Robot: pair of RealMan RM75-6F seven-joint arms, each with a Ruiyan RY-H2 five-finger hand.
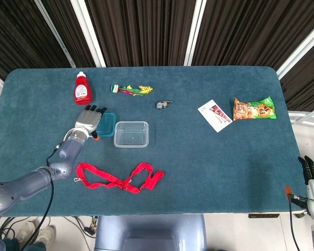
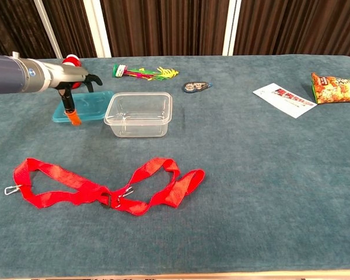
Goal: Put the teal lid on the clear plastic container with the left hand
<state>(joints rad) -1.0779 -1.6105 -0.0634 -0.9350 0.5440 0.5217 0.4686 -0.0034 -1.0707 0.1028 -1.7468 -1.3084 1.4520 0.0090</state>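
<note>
Lying at three o'clock of the left hand, the teal lid touches its fingers; grip unclear; clear plastic container just beyond

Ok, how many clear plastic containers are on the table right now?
1. The clear rectangular plastic container sits open left of the table's centre, just right of the flat teal plastic lid at the left robot hand. Nothing seems to hide another.
</note>
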